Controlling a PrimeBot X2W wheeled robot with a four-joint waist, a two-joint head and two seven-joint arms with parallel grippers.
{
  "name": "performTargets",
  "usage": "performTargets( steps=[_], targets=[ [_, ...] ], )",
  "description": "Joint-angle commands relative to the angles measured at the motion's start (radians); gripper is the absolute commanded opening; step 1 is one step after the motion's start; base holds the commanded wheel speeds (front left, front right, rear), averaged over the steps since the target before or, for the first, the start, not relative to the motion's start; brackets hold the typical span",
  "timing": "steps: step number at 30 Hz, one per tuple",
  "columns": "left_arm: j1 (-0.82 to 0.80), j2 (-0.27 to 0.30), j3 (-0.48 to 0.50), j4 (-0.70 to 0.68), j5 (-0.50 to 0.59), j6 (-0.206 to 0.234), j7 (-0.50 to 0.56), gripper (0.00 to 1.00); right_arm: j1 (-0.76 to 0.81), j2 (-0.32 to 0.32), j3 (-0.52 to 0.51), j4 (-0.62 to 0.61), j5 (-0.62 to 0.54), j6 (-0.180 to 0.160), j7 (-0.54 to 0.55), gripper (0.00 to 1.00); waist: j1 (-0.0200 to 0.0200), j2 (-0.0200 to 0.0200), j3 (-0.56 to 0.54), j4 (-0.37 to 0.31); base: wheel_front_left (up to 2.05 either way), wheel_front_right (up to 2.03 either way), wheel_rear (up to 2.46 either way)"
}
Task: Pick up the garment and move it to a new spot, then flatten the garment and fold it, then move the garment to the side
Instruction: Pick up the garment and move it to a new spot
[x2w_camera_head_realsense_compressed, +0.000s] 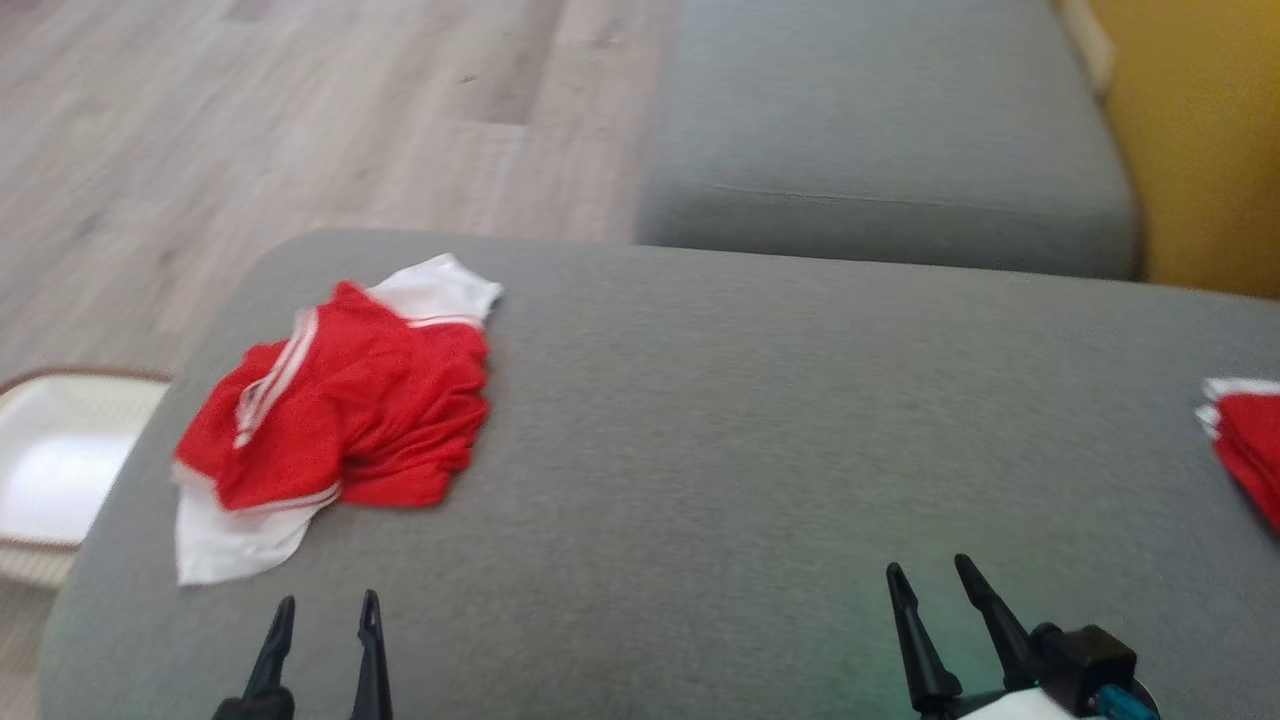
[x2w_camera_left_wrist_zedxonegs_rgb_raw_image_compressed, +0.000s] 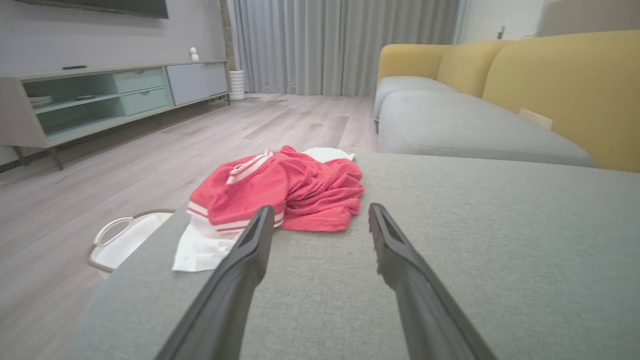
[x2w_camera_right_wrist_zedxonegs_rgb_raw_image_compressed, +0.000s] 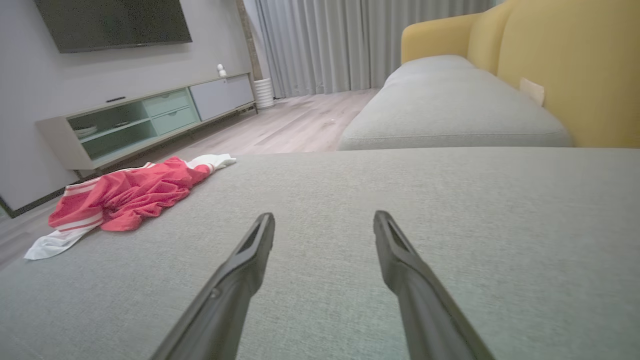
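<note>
Two grippers hovered over the near edge of the grey sofa seat (x2w_camera_head_realsense_compressed: 750, 420), the left gripper (x2w_camera_head_realsense_compressed: 328, 597) and right gripper (x2w_camera_head_realsense_compressed: 928, 563) both with fingers spread apart, holding nothing. Ahead of the left lay the crumpled red-and-white garment (x2w_camera_head_realsense_compressed: 340, 410), by the seat's left edge.

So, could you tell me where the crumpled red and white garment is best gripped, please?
Probably the bunched red folds on the right side of the garment, coming down from the near side with the open left gripper. They stand proud of the grey cushion, while the white corner lies flat.
</note>
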Motion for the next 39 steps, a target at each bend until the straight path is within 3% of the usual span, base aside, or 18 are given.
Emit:
performTargets(
  steps=[1,12,22,26,31,35,39],
  targets=[
    [-0.056,-0.003,0.040,-0.037,0.014,0.003,-0.006,1.00,-0.031,0.000,0.017,-0.033,-0.003,-0.001,-0.014,1.00,0.0000,0.0000,0.009,0.070,0.00,0.00,0.00],
    [-0.040,0.010,0.077,-0.045,0.014,-0.001,-0.006,1.00,-0.019,0.007,-0.014,-0.040,-0.008,-0.001,-0.014,1.00,0.0000,0.0000,0.024,0.224,0.00,0.00,0.00],
    [-0.088,0.020,0.092,-0.050,0.020,-0.022,-0.006,1.00,-0.030,0.000,-0.019,-0.046,-0.023,-0.001,-0.014,1.00,0.0000,0.0000,0.071,0.271,0.00,0.00,0.00],
    [-0.201,0.059,0.092,-0.057,0.036,-0.049,-0.006,1.00,-0.030,-0.026,-0.038,-0.054,-0.037,-0.001,-0.014,1.00,0.0000,0.0000,0.130,0.280,0.00,0.00,0.00],
    [-0.427,0.110,0.082,-0.025,0.051,-0.088,-0.006,1.00,-0.075,-0.105,-0.045,-0.076,-0.056,-0.001,-0.014,1.00,0.0000,0.0000,0.250,0.263,0.00,0.00,0.00],
    [-0.630,0.141,0.074,0.126,0.041,-0.132,-0.004,1.00,-0.110,-0.171,-0.056,-0.095,-0.064,-0.001,-0.014,1.00,0.0000,0.0000,0.338,0.243,0.00,0.00,0.00],
    [-0.824,0.149,0.065,0.333,0.003,-0.183,0.095,1.00,-0.137,-0.227,-0.075,-0.115,-0.065,-0.001,-0.014,1.00,0.0000,0.0000,0.406,0.226,0.00,0.00,0.00]
  ],
)
